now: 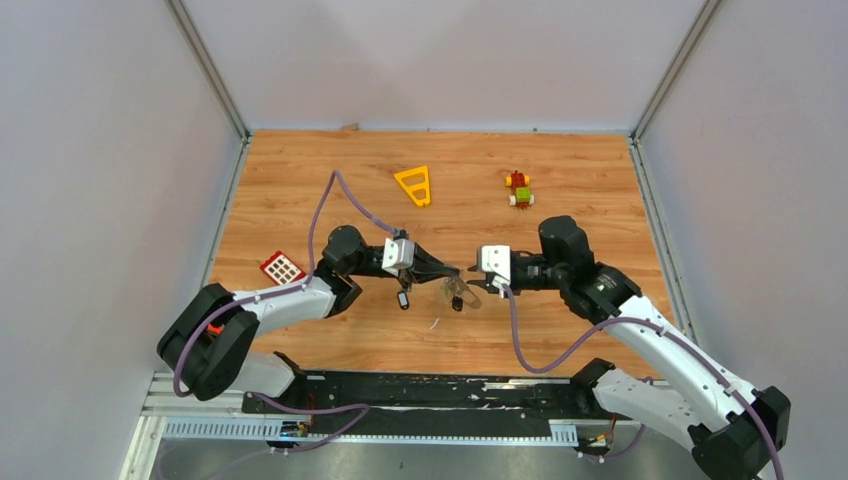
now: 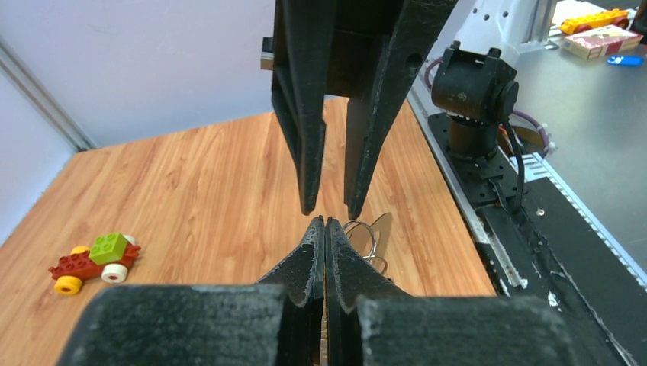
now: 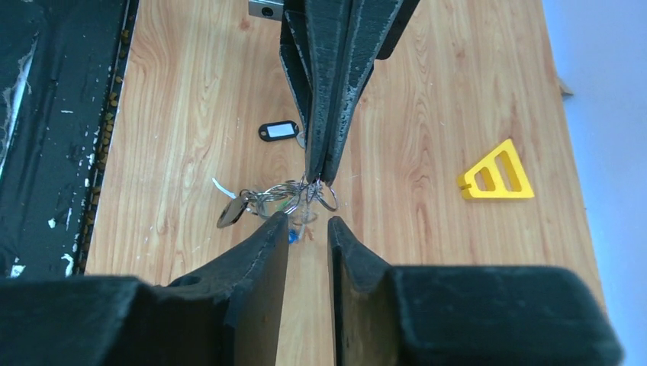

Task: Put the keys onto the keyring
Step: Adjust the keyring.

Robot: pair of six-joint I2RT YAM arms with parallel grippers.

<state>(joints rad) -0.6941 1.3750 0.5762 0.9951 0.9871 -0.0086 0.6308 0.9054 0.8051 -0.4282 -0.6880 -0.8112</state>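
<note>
My left gripper [image 1: 455, 270] [image 2: 326, 223] is shut, its tips pinching a thin silver keyring [image 3: 327, 197] at the table's middle. In the right wrist view its closed fingers [image 3: 324, 164] come down from the top onto that ring. A bunch of keys [image 3: 259, 203] [image 1: 458, 293] with wire rings, a silver blade and a bit of blue tag hangs and lies just below. A loose black tag [image 3: 278, 130] [image 1: 403, 299] lies apart on the wood. My right gripper [image 3: 306, 221] [image 1: 472, 277] is open and empty, its tips facing the left gripper's tips, just short of the bunch.
A yellow triangle frame [image 1: 414, 185] [image 3: 496, 174] and a red-green-yellow toy block figure [image 1: 519, 188] [image 2: 93, 261] lie farther back. A red-and-white keypad piece [image 1: 282, 267] lies at the left. The black base rail [image 1: 420, 392] runs along the near edge.
</note>
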